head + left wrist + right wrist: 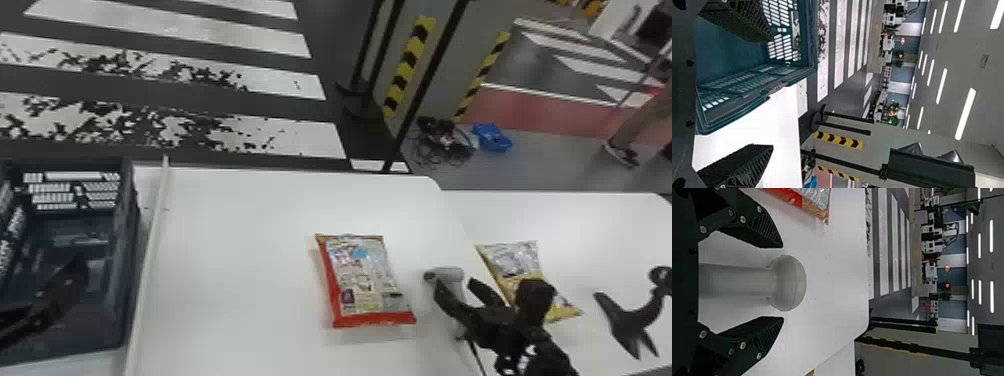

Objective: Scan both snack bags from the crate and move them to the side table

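The head view's left border cuts off the crate (129,240) toward the bench's (240,260) left end, and the left gripper (75,275), dark on dark, hides part of its floor. Near the bench's right edge, the right gripper (456,286) covers part of the scanner (446,273) and, beyond it on the side table (590,225), the middle of the yellow bag (510,260). Small print on the red bag (367,275) is too blurred to read; the right wrist view crops that bag. The black stand (631,327) runs out of the head view, as does the bench's near edge.
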Motion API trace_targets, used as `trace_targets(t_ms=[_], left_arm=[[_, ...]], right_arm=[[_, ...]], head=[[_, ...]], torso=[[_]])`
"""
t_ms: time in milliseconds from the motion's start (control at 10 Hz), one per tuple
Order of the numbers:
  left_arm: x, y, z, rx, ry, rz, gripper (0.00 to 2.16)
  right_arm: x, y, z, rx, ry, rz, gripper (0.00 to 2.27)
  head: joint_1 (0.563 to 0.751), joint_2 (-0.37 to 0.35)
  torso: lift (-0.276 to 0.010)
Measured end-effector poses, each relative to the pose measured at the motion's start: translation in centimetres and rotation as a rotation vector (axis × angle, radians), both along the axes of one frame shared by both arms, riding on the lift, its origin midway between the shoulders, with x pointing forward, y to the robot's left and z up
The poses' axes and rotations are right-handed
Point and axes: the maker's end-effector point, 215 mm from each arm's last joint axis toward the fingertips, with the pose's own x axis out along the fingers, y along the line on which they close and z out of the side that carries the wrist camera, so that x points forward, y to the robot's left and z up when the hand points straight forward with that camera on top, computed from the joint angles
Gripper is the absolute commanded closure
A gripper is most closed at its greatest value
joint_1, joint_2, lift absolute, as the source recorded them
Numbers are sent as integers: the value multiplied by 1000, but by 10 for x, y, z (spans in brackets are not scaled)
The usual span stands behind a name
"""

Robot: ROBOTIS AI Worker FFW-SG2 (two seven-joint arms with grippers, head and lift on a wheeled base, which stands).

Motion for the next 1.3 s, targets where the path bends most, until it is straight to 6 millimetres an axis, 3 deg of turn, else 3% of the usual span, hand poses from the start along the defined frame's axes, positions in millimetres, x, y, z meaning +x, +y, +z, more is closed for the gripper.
trace_targets(t_ms=[200,300,400,800,1000,1200,1300], left_arm=[[0,0,0,1,0,-1,19],[0,0,-1,1,1,0,19],[1,0,-2,1,3,1,19],[4,1,-6,11,8,-5,19],[6,5,-9,17,13,-3,19],[9,9,-15,19,21,1,19],[11,11,-17,21,23,3,19]], right_arm=[[-5,14,42,-19,-76,-7,19],[-11,34,56,-6,-78,6,39],[-14,59,57,25,-46,30,43],[5,154,17,100,131,177,76],[22,175,4,102,165,219,76],[40,176,-17,93,188,236,117],[48,173,-25,82,185,245,883]], head=[[695,-345],[695,-335],[695,-306],[695,-167],[695,-134],[695,-120],[695,-120]], torso=[[-95],[-95],[-95],[-95],[-95],[-95],[-95]])
